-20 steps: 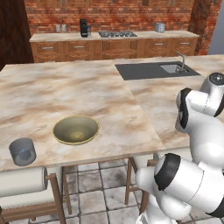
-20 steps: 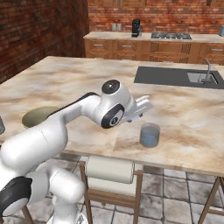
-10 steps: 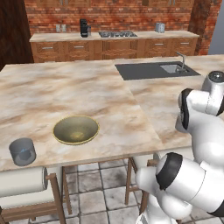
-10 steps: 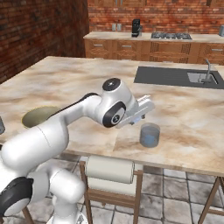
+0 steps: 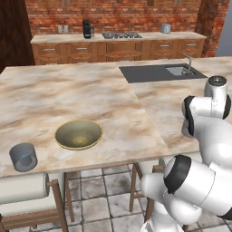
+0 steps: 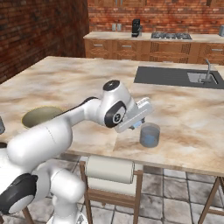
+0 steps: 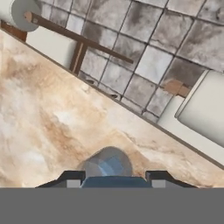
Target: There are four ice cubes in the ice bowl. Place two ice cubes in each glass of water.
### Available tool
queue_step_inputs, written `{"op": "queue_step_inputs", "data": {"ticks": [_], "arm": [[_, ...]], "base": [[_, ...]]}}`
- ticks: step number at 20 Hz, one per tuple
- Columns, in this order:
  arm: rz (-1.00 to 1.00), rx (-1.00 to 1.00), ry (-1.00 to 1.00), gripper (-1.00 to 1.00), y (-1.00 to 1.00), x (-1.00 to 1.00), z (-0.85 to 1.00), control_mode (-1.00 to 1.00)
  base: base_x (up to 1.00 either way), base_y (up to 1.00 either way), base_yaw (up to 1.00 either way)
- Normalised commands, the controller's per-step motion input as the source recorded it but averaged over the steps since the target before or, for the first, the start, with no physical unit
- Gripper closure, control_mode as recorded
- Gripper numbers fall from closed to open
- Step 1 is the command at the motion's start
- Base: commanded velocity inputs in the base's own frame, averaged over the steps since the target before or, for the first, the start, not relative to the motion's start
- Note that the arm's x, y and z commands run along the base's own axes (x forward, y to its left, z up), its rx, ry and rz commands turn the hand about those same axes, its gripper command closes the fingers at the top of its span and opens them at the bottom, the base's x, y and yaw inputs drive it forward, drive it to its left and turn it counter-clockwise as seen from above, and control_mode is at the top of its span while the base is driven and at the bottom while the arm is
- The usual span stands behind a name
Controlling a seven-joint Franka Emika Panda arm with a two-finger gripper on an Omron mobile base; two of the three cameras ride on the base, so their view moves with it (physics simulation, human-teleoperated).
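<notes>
My gripper (image 6: 138,124) hangs tilted just above and left of one glass of water (image 6: 150,134) near the counter's front edge. A small pale blue ice cube (image 7: 114,182) sits between the two dark fingertips, and the jaws are shut on it. In the hand view the same glass (image 7: 108,163) lies right below the fingertips, with a paler patch inside it. The ice bowl (image 5: 78,134) stands further left on the counter, also seen as the ice bowl (image 6: 41,116); any cubes in it are too small to make out. The other glass (image 5: 23,157) stands left of the bowl.
A dark sink (image 6: 175,76) with a tap (image 6: 206,70) is set into the counter behind the glass. Stools with white padded rolls (image 6: 109,169) stand under the front edge of the counter (image 6: 183,162). A tiled floor lies below.
The gripper has come down slightly and edged closer to the glass by the counter's front edge. Bowl and glasses have stayed put.
</notes>
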Motion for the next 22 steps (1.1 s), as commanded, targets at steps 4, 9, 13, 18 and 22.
{"op": "queue_step_inputs", "data": {"ticks": [4,9,13,18,22], "arm": [[0.03,0.0,0.14,1.0,0.0,0.48,-0.09,-1.0],[0.02,0.0,0.15,1.0,-0.1,0.47,-0.12,-1.0],[0.04,0.0,0.07,1.0,-0.26,0.37,-0.16,-1.0],[0.07,0.01,0.01,1.0,-0.32,0.16,-0.25,-1.0],[0.09,0.0,0.0,1.0,-0.22,0.0,-0.39,-1.0]], "base": [[0.0,0.0,0.0],[0.0,0.0,0.0],[0.0,0.0,0.0],[0.0,0.0,0.0],[0.0,0.0,0.0]]}}
